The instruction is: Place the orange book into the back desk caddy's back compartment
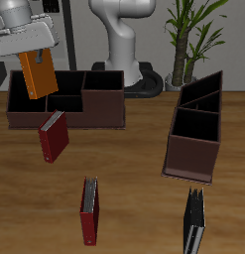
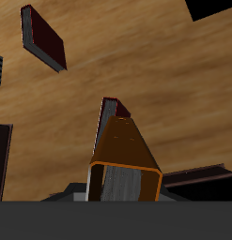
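Observation:
My gripper (image 1: 39, 60) is shut on the top end of the orange book (image 1: 37, 74), which hangs slightly tilted with its lower end over the back desk caddy (image 1: 66, 117), near the wide cell at one end. I cannot tell whether the book touches the caddy. In the wrist view the orange book (image 2: 127, 155) runs away from the camera, pale page edge (image 2: 122, 183) nearest, with wooden table beyond it.
A second caddy (image 1: 196, 129) stands end-on at the right side of the table. One dark-red book (image 1: 54, 137) stands in front of the back caddy; another (image 1: 89, 208) and a black book (image 1: 194, 226) lie nearer the front edge.

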Controlling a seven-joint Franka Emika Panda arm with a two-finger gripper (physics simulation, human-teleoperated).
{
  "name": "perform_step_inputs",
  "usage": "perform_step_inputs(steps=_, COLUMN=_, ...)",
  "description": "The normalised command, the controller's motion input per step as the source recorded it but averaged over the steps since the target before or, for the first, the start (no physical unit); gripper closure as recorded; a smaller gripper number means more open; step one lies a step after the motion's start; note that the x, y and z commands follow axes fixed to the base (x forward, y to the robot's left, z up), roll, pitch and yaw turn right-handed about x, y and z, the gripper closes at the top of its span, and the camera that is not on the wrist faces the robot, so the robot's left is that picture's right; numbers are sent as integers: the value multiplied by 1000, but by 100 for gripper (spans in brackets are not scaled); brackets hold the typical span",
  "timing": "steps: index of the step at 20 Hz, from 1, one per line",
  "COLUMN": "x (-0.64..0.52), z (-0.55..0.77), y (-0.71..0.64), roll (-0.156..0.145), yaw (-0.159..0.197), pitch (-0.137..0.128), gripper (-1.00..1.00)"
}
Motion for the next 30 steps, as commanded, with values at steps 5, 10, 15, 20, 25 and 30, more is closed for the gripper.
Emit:
perform_step_inputs(steps=5, x=-310, z=49, y=-117, roll=-41, yaw=75, pitch=-21, gripper=100)
perform_step_inputs(steps=10, x=-286, z=138, y=-187, roll=-157, yaw=106, pitch=-13, gripper=100)
perform_step_inputs(steps=15, x=-222, z=203, y=-158, roll=-151, yaw=142, pitch=-49, gripper=100)
perform_step_inputs(steps=20, x=-132, z=118, y=49, roll=15, yaw=-1, pitch=4, gripper=100)
perform_step_inputs(steps=25, x=-37, z=119, y=-50, roll=-35, yaw=-17, pitch=0, gripper=100)
perform_step_inputs(steps=30, x=-59, z=88, y=-32, roll=7, yaw=-3, pitch=-3, gripper=100)
